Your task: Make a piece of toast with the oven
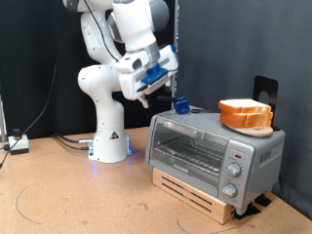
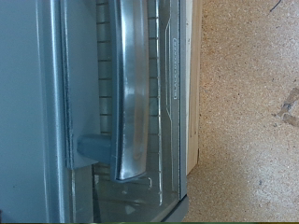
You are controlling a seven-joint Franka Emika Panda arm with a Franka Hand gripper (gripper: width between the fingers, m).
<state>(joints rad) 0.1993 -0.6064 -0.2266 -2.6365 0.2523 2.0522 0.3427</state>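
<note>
The silver-grey oven (image 1: pixel 214 148) stands on a wooden slat base at the exterior view's right, its glass door closed. My gripper (image 1: pixel 146 96) hangs in the air above and just left of the oven's top left corner, touching nothing. The wrist view looks down on the oven's door (image 2: pixel 84 112) and its grey bar handle (image 2: pixel 131 93); my fingers do not show there. A thick orange-brown pile of bread (image 1: pixel 246 114) lies on the oven's top. The thin piece of toast is out of view.
A small blue object (image 1: pixel 181 105) sits on the oven's top near its left rear. The robot's white base (image 1: pixel 109 136) stands behind at the left. Cables (image 1: pixel 68 142) run along the wooden tabletop (image 1: pixel 78 195). A black stand (image 1: pixel 265 90) rises behind the bread.
</note>
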